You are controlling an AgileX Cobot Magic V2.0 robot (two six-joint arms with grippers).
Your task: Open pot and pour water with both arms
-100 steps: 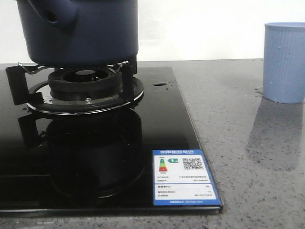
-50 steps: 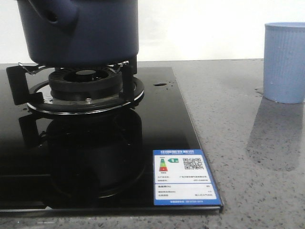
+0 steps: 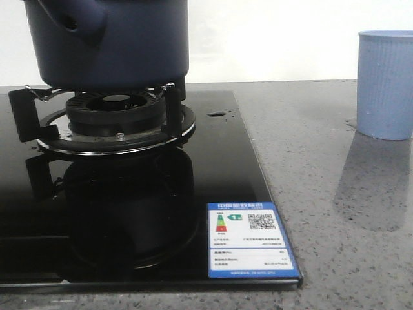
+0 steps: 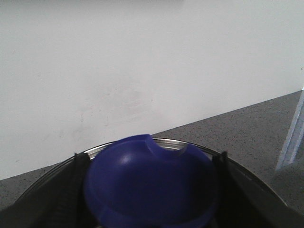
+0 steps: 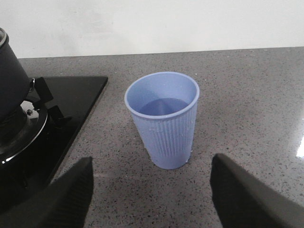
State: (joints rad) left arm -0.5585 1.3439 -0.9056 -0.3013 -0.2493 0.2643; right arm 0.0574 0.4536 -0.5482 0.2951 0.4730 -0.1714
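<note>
I see the pot point(image 3: 110, 45) on the burner point(image 3: 115, 119) at far left, its top cut off. My left gripper point(image 4: 149, 190) pinches a blurred blue knob point(image 4: 149, 187). My right gripper point(image 5: 149, 190) hangs spread wide near the pale cup point(image 5: 164, 118), fingertips out of frame.

Bright, even light; blurry left-wrist foreground.

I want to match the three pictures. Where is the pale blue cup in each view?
Front view: the cup stands at the right edge, on the grey counter.
Left wrist view: I cannot find it with certainty.
Right wrist view: the cup is central, between the open fingers.
Shared landmark: the black stove.
</note>
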